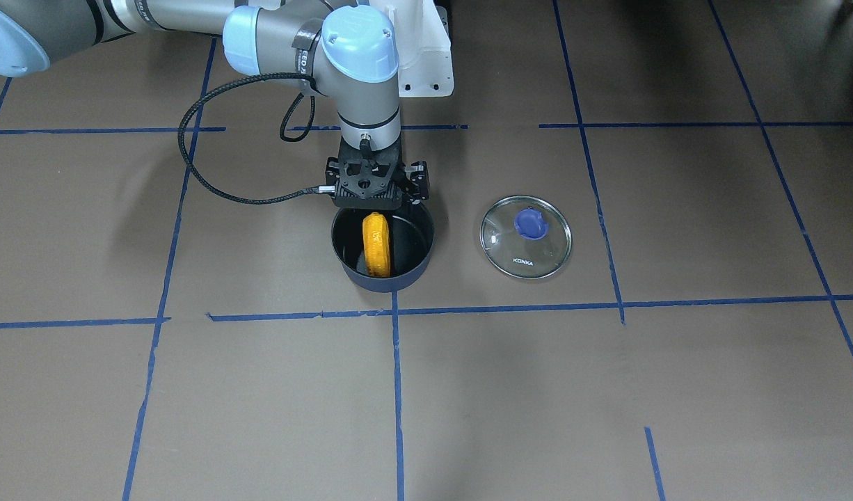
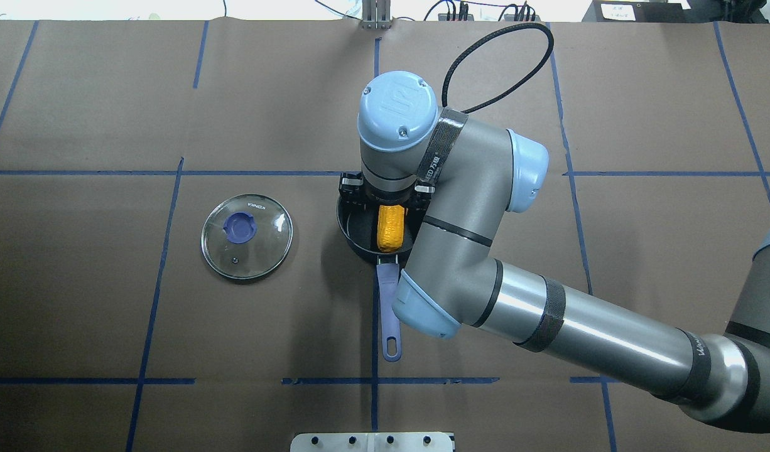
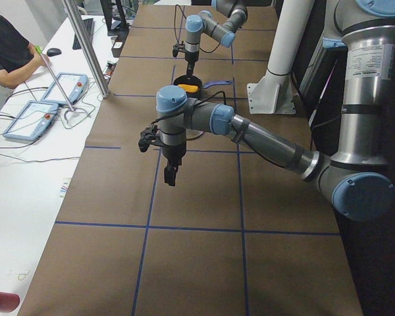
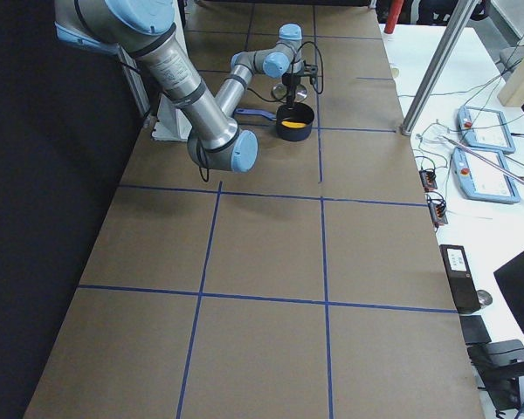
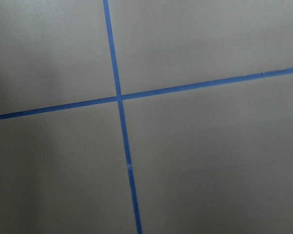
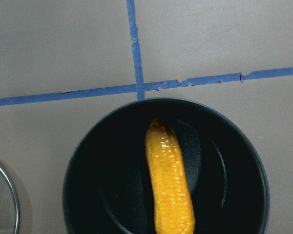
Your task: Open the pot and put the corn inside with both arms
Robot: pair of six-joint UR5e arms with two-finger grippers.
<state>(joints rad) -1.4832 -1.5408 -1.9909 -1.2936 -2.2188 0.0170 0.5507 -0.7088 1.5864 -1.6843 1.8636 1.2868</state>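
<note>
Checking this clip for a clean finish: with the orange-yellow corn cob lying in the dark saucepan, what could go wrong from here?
The right gripper hangs low over the rim of the dark saucepan; a sideways exit could knock it. Its fingers are open, but if they grip the orange-yellow corn cob, rising might lift it out.

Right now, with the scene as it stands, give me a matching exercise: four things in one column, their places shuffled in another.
Things:
1. corn
2. lid
3. pot handle
4. left claw

Places:
A. flat on the table beside the pot
B. above bare table, far from the pot
C. lying inside the pot
D. jutting sideways from the pot's wall

Pairs: 1-C, 2-A, 3-D, 4-B.
</note>
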